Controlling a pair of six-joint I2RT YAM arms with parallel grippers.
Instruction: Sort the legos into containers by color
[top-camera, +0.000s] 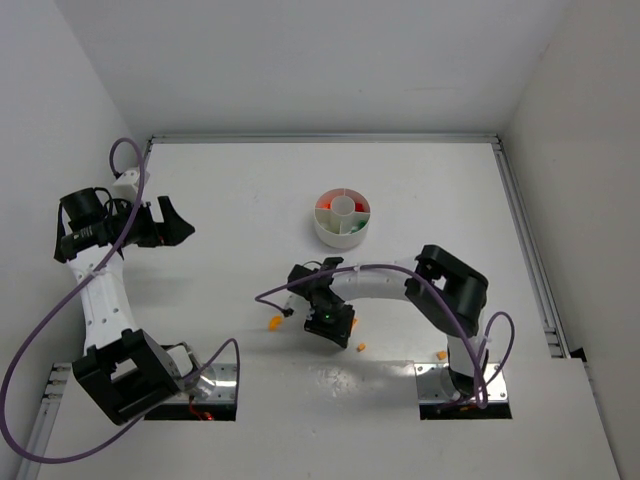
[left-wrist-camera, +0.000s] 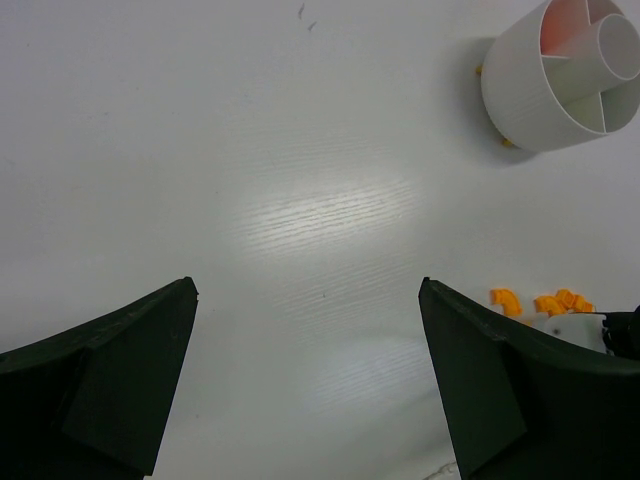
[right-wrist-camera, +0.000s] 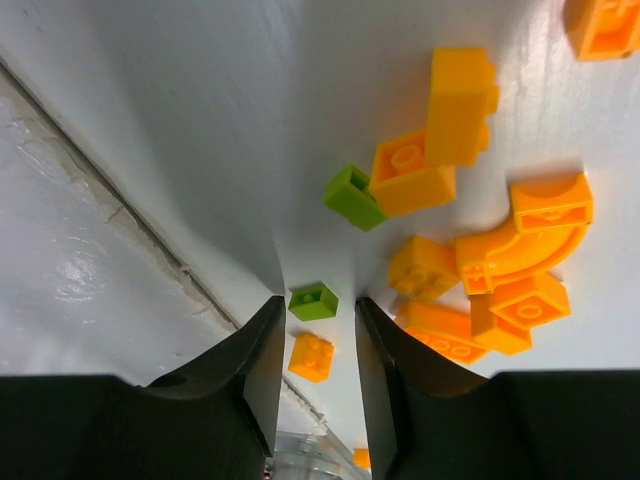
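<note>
White table (right-wrist-camera: 200, 80), green lego (right-wrist-camera: 313, 300) between right jaws

Under my right wrist I count 2 green legos (right-wrist-camera: 313, 300) and at least 8 orange legos (right-wrist-camera: 410, 178) — a few overlap, so I cannot tell the exact orange tally. From above — 1 round white dish (top-camera: 340, 237).

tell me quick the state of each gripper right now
left gripper: open wide, holding nothing.
right gripper: open but narrow, green lego between its tips, not yet clamped.
</note>
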